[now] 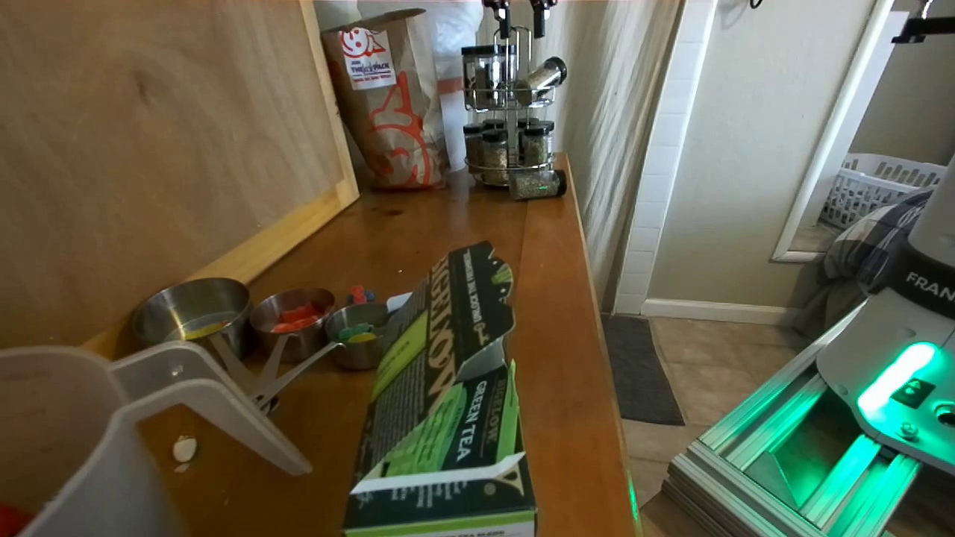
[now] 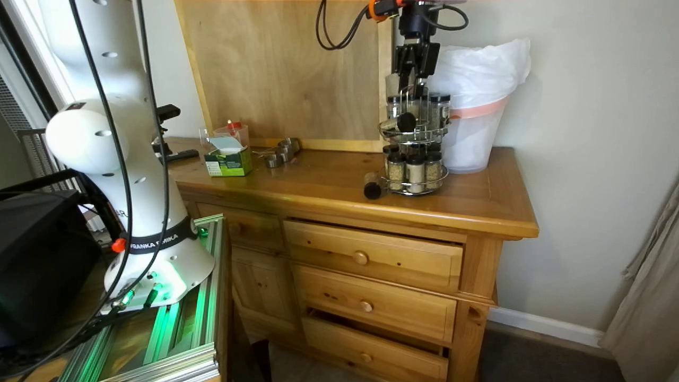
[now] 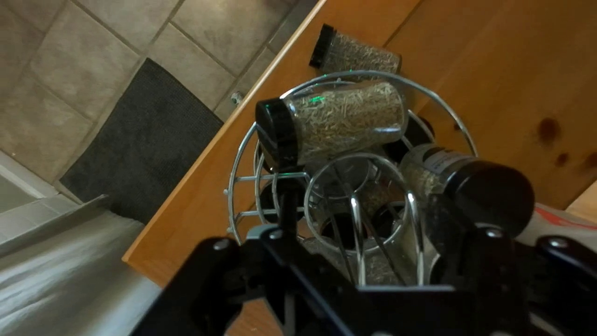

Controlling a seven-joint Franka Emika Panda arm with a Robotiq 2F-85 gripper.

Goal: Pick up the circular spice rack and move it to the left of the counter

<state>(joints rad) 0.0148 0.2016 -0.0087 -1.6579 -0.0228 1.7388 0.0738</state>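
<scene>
The circular spice rack, a two-tier chrome wire stand, stands upright on the wooden counter in both exterior views (image 1: 511,97) (image 2: 415,141) and shows from above in the wrist view (image 3: 358,155). Both tiers hold several black-lidded jars. One jar (image 3: 350,119) lies tilted on the upper tier. Another jar (image 1: 537,184) lies on its side on the counter (image 2: 318,183) beside the base. My gripper (image 1: 521,33) is above the rack with fingers apart. In the wrist view the gripper (image 3: 368,214) has the rack's top wires between its fingers; contact is not visible.
A paper bag (image 1: 392,112) and a bin with a white liner (image 2: 477,111) stand close to the rack. A tea box (image 1: 448,395), metal measuring cups (image 1: 291,321) and a plastic jug (image 1: 74,432) are farther along. A wooden board (image 2: 286,69) backs the counter.
</scene>
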